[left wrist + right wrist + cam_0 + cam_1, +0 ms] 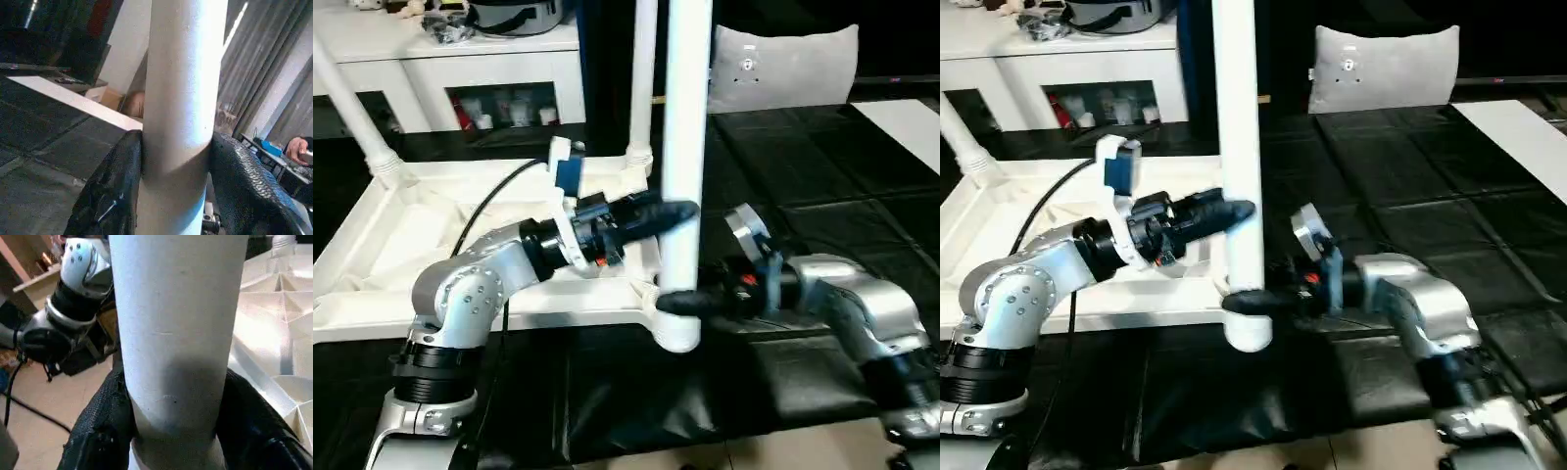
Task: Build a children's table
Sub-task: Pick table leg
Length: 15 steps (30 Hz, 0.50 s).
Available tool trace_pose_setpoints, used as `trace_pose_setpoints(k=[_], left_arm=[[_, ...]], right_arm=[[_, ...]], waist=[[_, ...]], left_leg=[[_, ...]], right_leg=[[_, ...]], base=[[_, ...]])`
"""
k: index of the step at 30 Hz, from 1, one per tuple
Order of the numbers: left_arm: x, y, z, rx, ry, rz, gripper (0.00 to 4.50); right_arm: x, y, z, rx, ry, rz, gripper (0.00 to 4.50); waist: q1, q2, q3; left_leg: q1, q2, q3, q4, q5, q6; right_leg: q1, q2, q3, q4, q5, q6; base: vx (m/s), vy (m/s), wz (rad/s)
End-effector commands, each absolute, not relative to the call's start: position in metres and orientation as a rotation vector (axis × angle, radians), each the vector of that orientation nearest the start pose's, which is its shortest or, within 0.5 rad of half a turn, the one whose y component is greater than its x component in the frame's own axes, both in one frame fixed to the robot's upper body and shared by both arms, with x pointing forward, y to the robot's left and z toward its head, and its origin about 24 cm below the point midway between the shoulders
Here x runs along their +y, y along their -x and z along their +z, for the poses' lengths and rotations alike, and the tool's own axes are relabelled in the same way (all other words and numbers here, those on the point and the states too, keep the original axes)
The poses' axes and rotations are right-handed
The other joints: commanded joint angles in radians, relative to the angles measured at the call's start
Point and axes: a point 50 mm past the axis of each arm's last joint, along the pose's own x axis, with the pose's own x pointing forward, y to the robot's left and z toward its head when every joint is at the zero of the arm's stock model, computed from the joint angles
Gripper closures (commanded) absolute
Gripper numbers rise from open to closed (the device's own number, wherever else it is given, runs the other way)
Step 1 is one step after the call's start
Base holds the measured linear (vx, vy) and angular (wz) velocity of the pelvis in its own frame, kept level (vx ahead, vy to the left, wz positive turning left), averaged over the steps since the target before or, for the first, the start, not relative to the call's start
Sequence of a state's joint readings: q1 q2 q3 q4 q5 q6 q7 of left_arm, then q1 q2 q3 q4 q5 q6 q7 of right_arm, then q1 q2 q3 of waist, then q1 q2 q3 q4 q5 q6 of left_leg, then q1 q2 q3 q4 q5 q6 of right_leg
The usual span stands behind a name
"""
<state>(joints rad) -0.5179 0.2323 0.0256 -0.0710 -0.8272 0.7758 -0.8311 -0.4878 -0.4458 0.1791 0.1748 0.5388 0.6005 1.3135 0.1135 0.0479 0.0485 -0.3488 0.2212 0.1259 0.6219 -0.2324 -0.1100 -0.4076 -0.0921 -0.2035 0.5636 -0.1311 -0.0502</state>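
White plastic everywhere here: the tabletop (489, 245) is lying upside down on the black floor mats (822, 166), ribbed underside facing up, and a long white leg (686, 147) is standing upright at its near right corner socket (674, 328). Both arms are gripping that same leg. The left gripper (677, 215) is reaching in from the tabletop side and clamping the leg about midway up what's visible, and its wrist camera is showing the black fingers (117, 186) pressing against both sides of the tube. The right gripper (680, 304) is coming in from the other side and squeezing the leg low down, just above the socket, fingers (102, 431) hugging the tube too. Two more legs are already sticking up from the far corners: one (642, 78) at the far right, another (352, 108) leaning at the far left. A grey cushion (783, 64) is sitting well behind, beside white shelving (460, 59).
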Motion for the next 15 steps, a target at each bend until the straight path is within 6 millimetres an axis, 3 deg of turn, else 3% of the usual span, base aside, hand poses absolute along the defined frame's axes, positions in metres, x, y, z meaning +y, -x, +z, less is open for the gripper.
trace_pose_setpoints(k=[1,5,8,12,15], left_arm=[[0.101,-0.295,0.171,0.011,0.511,-1.259,2.68],[0.111,-0.306,0.170,0.008,0.507,-1.150,2.68],[0.119,-0.314,0.169,0.017,0.505,-1.073,2.69],[0.122,-0.317,0.169,0.019,0.503,-1.028,2.70],[0.121,-0.318,0.169,0.022,0.499,-0.996,2.70]], right_arm=[[-0.139,-0.298,0.109,0.307,-0.200,1.404,1.89],[-0.143,-0.314,0.111,0.239,-0.194,1.251,1.53],[-0.146,-0.316,0.115,0.200,-0.217,1.228,1.35],[-0.147,-0.314,0.120,0.159,-0.270,1.226,1.01],[-0.149,-0.315,0.124,0.121,-0.339,1.199,0.70]], waist=[[0.002,-0.009,-0.085],[0.000,-0.008,-0.086],[0.000,-0.007,-0.087],[0.003,-0.009,-0.091],[0.003,-0.011,-0.089]], left_leg=[[-0.013,0.009,0.019,-0.061,-0.020,0.079],[-0.011,0.007,0.020,-0.061,-0.015,0.067],[-0.010,0.007,0.019,-0.061,-0.012,0.069],[-0.012,0.013,0.017,-0.059,0.025,0.086],[-0.012,0.013,0.018,-0.060,0.029,0.090]], right_leg=[[0.078,-0.053,0.060,-0.063,-0.343,-0.035],[0.077,-0.054,0.059,-0.063,-0.344,-0.027],[0.078,-0.053,0.059,-0.060,-0.334,-0.028],[0.079,-0.056,0.064,-0.048,-0.271,-0.056],[0.078,-0.057,0.065,-0.048,-0.277,-0.063]], base=[[0.000,0.000,0.00],[0.000,0.000,0.00],[0.000,0.000,0.00],[0.000,0.000,0.00],[0.000,0.000,0.00]])
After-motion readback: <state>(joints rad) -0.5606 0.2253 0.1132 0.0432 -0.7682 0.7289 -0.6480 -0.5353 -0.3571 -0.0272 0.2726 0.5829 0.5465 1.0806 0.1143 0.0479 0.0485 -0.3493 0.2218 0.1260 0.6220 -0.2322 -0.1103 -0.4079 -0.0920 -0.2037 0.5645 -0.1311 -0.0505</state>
